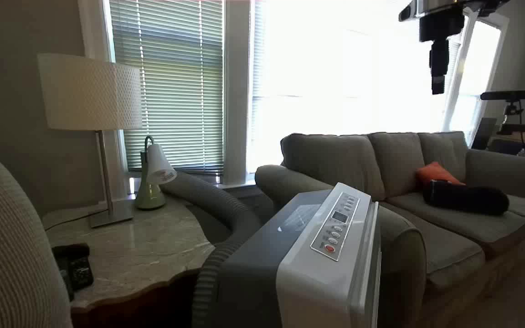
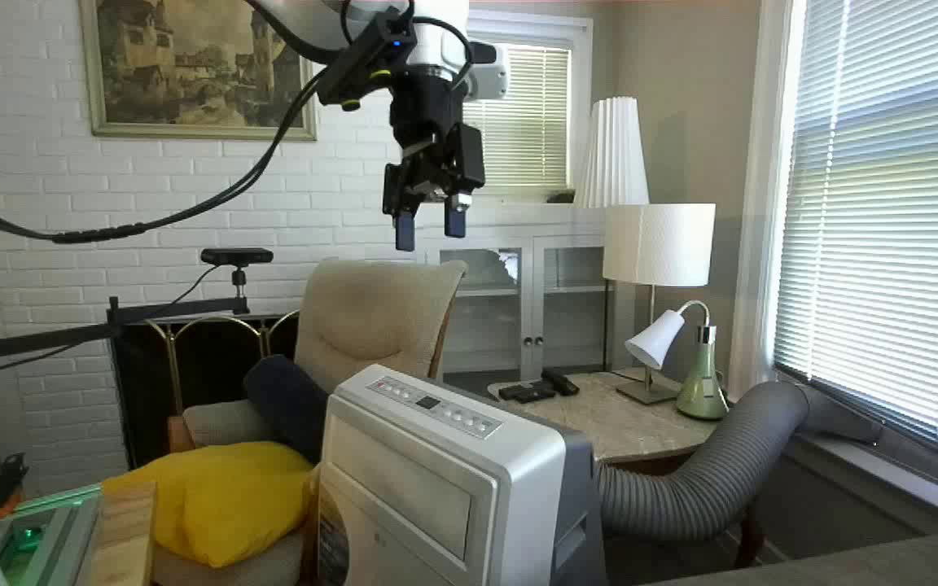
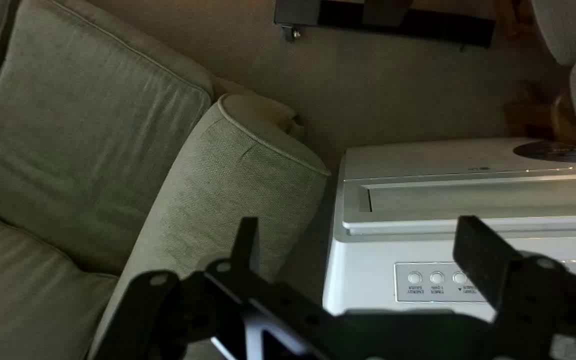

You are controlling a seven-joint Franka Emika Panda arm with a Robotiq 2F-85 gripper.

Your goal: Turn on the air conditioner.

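The air conditioner (image 1: 310, 291) is a boxy unit with a white front and grey sides. It also shows in an exterior view (image 2: 412, 488) and in the wrist view (image 3: 363, 275). Its control panel (image 1: 337, 223) carries several round buttons and a dark display. A red button (image 1: 329, 248) sits at one end; it does not show in the wrist view. My gripper (image 2: 430, 229) is open and empty, pointing down, well above the unit. In the wrist view the gripper (image 3: 358, 222) has one finger over the sofa arm and one partly covering the panel.
A ribbed hose (image 2: 672, 496) runs from the unit to the window. A sofa (image 1: 399, 173) stands beside the unit. A marble-topped table (image 1: 153, 237) with lamps (image 1: 91, 93) is on its other side. An armchair (image 2: 371, 317) with a yellow cushion (image 2: 221, 496) is near.
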